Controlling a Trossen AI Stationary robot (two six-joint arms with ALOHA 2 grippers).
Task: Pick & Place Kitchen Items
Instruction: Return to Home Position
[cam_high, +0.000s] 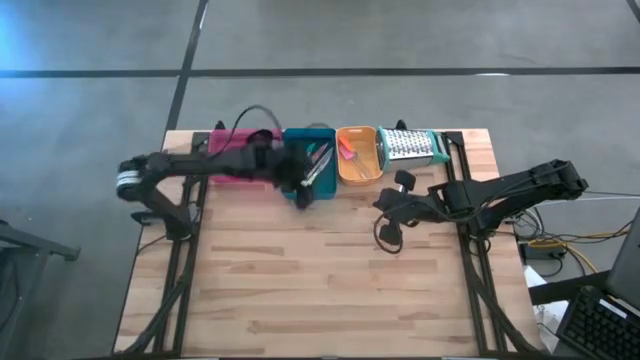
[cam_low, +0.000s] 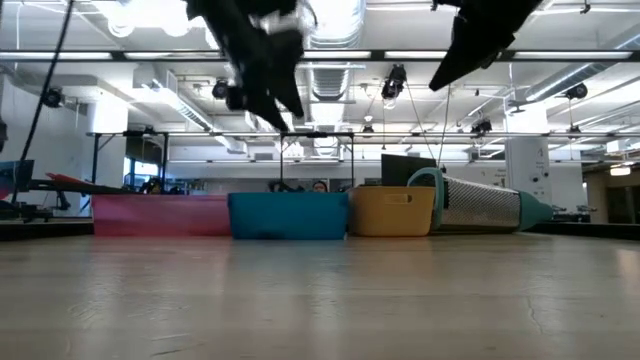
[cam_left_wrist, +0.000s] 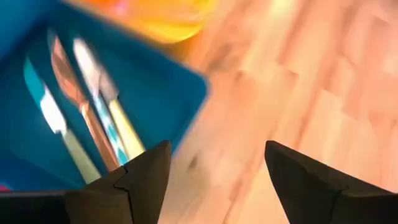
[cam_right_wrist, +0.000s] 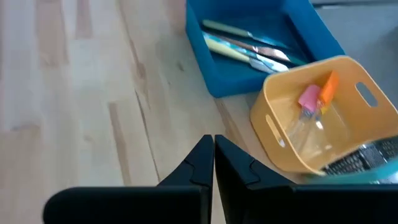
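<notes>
While both arms hang above the surface: no loose utensil shows on the bare wood in front of the bins, in any view.
Left claw: spread wide and empty, over the near corner of the blue bin, above its edge and the wood beside it.
Right claw: fingers pressed together with nothing between them, raised over the wood near the yellow bin, toward the right side.
Knives: several thin ones lie side by side, lengthwise, on the floor of the blue bin.
Pink piece and orange piece: they lie together inside the yellow bin, seemingly on one pale tool whose kind is too small to tell.
Pink bin: it stands at the left end of the row, right against the blue bin. Its inside is covered from above, so its contents cannot be told.
Grater: it lies on its side just beside the yellow bin, at the right end of the row, in no bin.
Done, as it looks: the sorting seems finished or nearly so, since every item that shows lies in a bin.
Left, as it looks: likely only bringing both arms to rest. Whether the grater counts as an item to place cannot be told.
</notes>
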